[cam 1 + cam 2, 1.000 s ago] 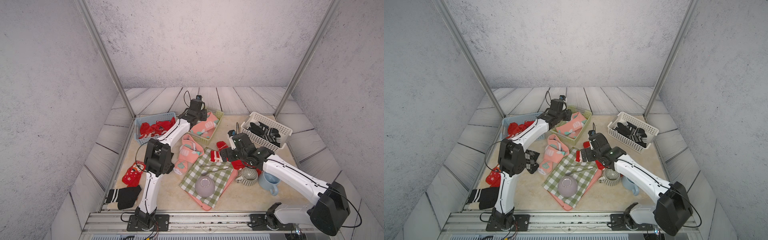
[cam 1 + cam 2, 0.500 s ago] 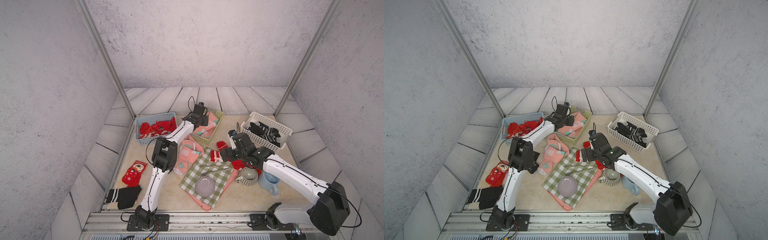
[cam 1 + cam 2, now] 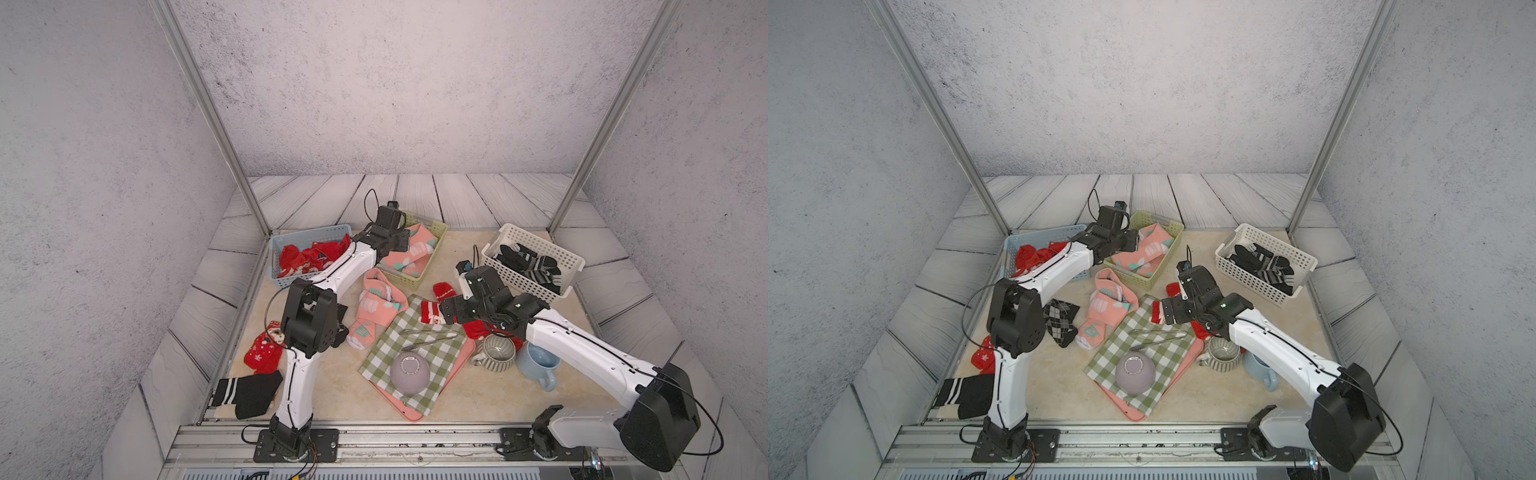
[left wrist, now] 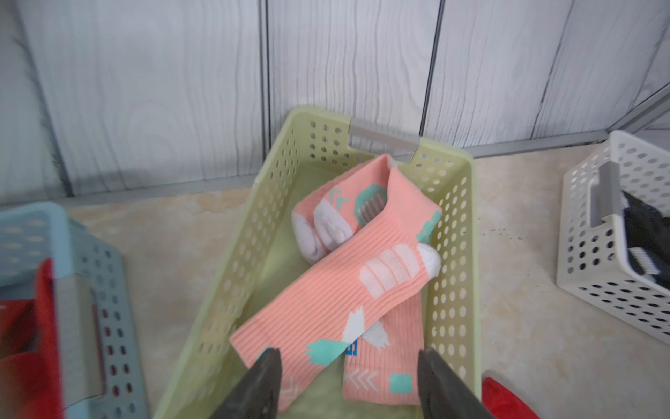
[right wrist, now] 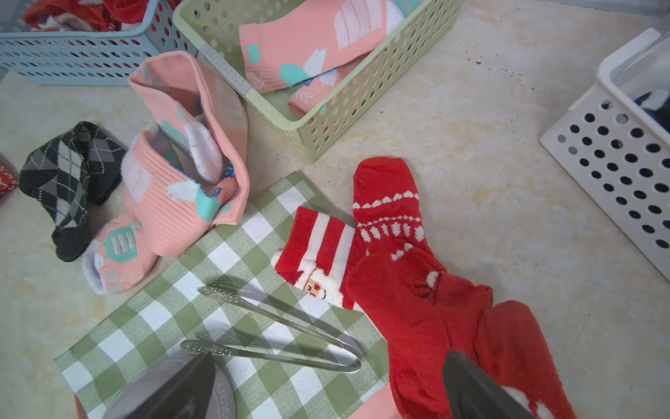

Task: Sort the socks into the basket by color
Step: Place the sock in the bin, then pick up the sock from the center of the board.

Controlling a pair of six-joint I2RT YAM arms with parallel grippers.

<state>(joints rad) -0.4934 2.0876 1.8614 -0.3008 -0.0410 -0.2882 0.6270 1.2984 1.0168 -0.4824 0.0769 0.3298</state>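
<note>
Hovering spread, the left gripper (image 4: 348, 357) overlooks pink socks (image 4: 326, 301) grouped by colour in the green basket (image 4: 453, 232); the right gripper (image 5: 330, 357) hangs spread over red socks (image 5: 391, 225).

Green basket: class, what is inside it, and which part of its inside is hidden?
Salmon-pink socks with teal and white marks lie crossed inside the green basket. Anything under them is covered, so their exact number is unclear.
</note>
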